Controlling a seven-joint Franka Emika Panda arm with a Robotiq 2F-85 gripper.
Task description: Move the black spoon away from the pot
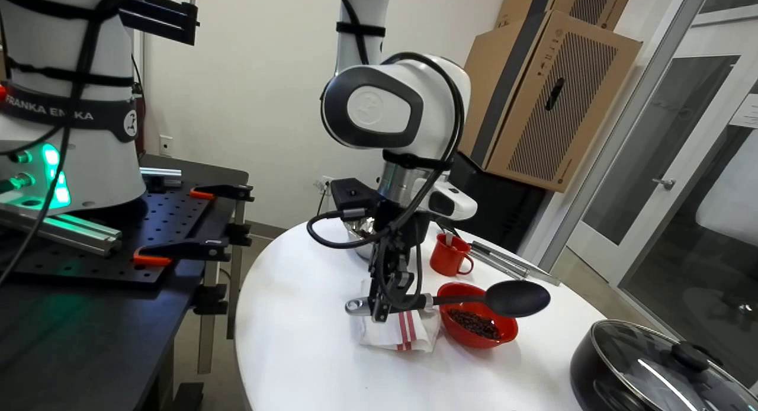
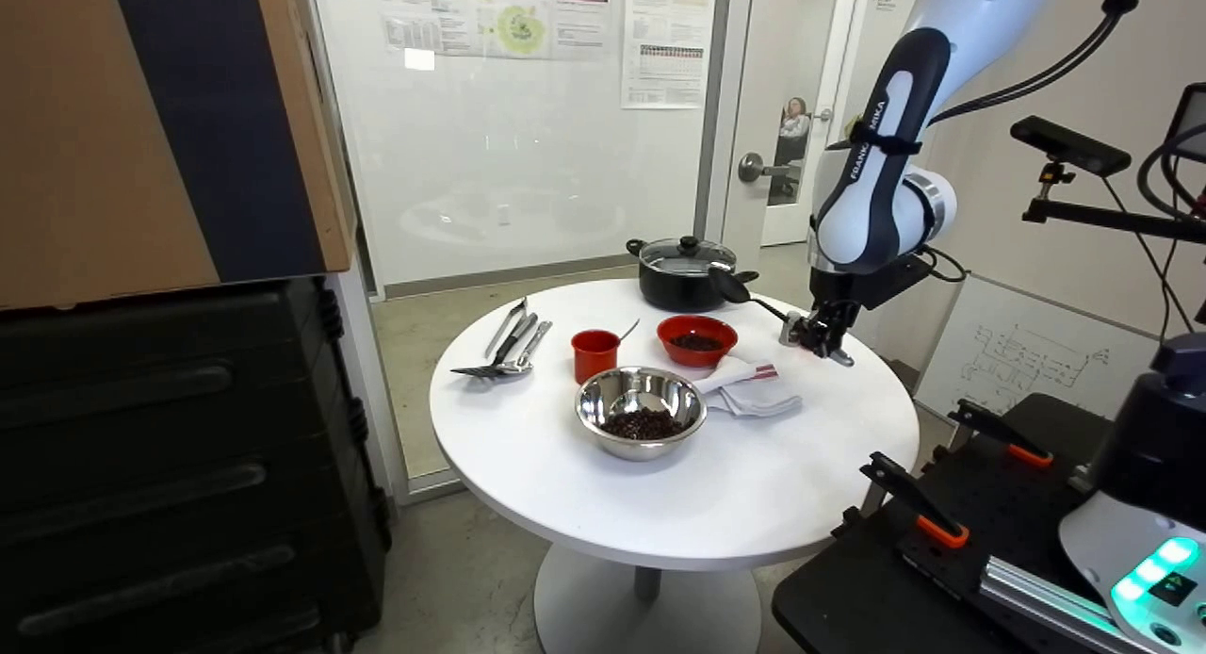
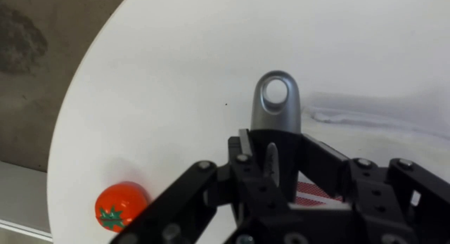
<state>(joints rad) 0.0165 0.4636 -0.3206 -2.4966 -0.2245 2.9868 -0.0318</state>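
The gripper (image 3: 276,143) pinches the black spoon (image 1: 465,299) by its dark grip, a finger pressed to each side, and bears it above the table (image 2: 565,503). With 12 at the top of the wrist view, the silver handle end (image 3: 276,122), pierced by a round hole, points to 12; an orange-red thing (image 3: 121,203) with a green star mark sits toward 8, and the striped cloth (image 3: 369,138) lies toward 3 and 4.

In an exterior view the spoon runs about level, its scoop (image 1: 517,298) at 3 o'clock from the gripper and passing in front of the red bowl (image 1: 474,342). The pot (image 1: 592,371) stands at 4 o'clock, its glass lid (image 1: 642,355) on, with white table showing between pot and spoon.

In an exterior view the scoop points to 10 and overlaps the pot along the line of sight. Read as a dial with 12 at the far edge, the table bears the pot at 12, the red bowl inward of it, the mug (image 2: 595,357) inward at 11, utensils (image 2: 510,344) at 10, and the steel bowl (image 2: 636,450) near the centre, the cloth just beside it toward 2. The gripper hangs between 1 and 2. Dark pieces (image 2: 645,424) lie in both bowls.
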